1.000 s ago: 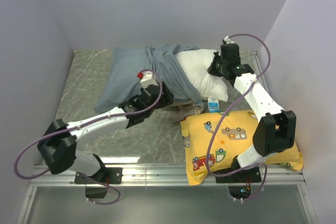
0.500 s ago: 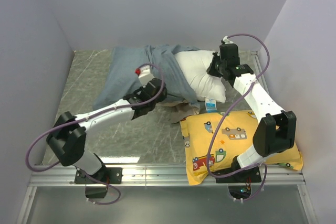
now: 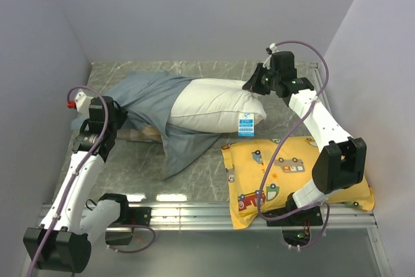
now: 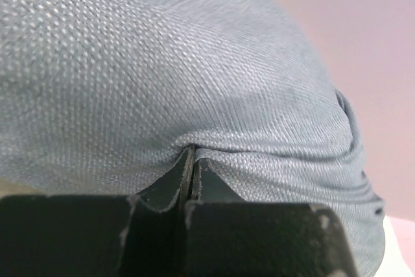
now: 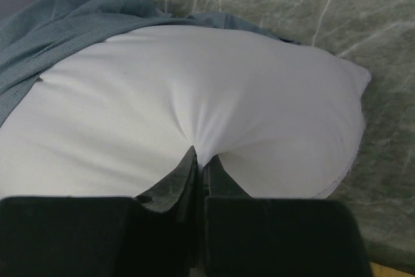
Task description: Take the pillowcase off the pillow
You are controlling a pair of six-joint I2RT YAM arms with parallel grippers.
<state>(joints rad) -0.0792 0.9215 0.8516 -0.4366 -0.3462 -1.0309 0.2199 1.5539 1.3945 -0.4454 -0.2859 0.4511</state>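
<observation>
Pillowcase [image 3: 146, 90] bunches at my left gripper [image 4: 193, 160], clamped on its cloth. My right gripper [image 5: 201, 157] is clamped on the pillow [image 5: 194, 89], half bared between them. Mid-strip, I judge: next, left pulls away from right.

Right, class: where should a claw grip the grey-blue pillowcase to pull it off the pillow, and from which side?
Grip the pillowcase at its bunched left end, coming from the left, where the left claw is shut on it. The pillow is bare on the right, so the pillowcase should slide off leftward.
</observation>
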